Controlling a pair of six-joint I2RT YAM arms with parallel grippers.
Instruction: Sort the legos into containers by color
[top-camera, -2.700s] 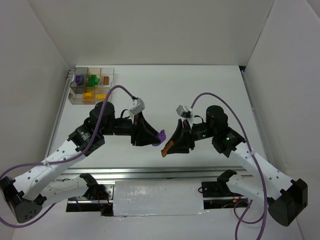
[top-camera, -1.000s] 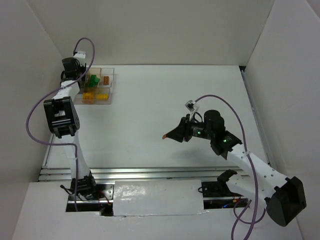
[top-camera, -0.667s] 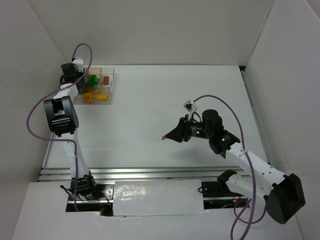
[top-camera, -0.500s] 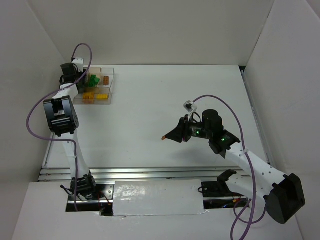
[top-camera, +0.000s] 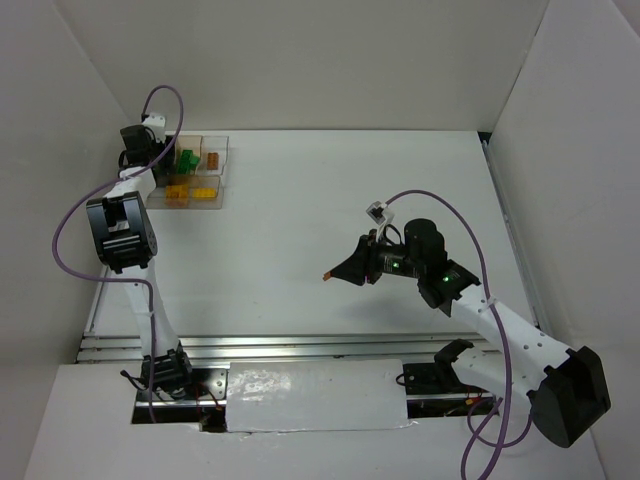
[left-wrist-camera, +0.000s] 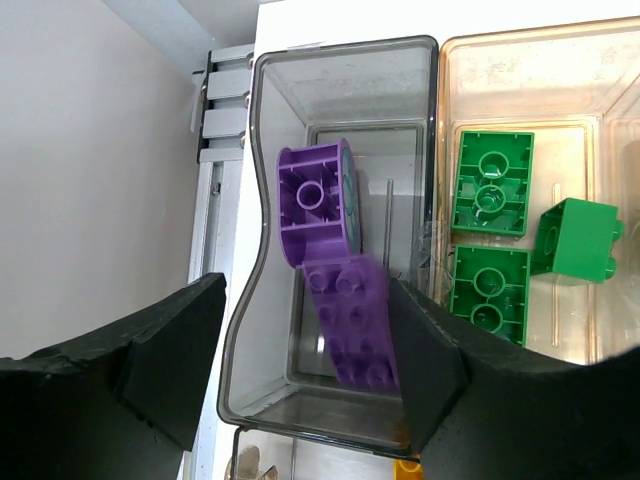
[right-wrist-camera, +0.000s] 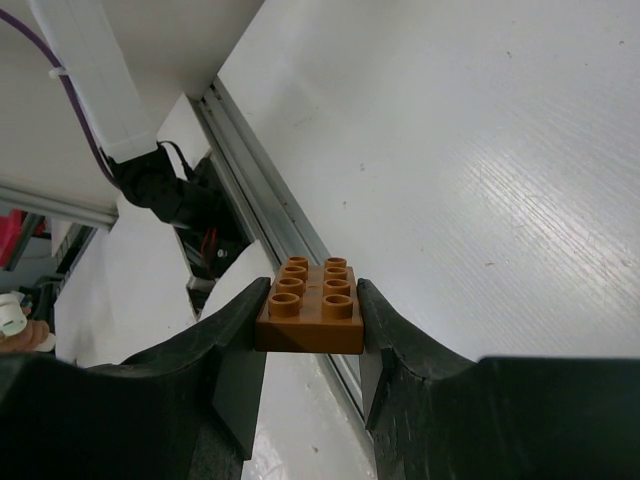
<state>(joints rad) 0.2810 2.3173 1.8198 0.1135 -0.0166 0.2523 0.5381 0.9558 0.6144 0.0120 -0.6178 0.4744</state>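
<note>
The clear organizer tray stands at the table's far left corner, with green legos, orange ones and yellow ones in its cells. My left gripper hangs open over the far-left cell. In that cell a purple curved piece lies, and a blurred purple brick is loose by my right finger. Three green bricks fill the neighbouring cell. My right gripper is shut on a brown brick, held above mid-table.
An aluminium rail runs along the table's near edge, below the right gripper in its wrist view. White walls close in on the left, back and right. The left arm's purple cable loops beside the tray.
The left arm swung from mid-table to the tray with the purple brick; its jaws now stand open with the brick loose. The right gripper stays raised, still holding the brown brick.
</note>
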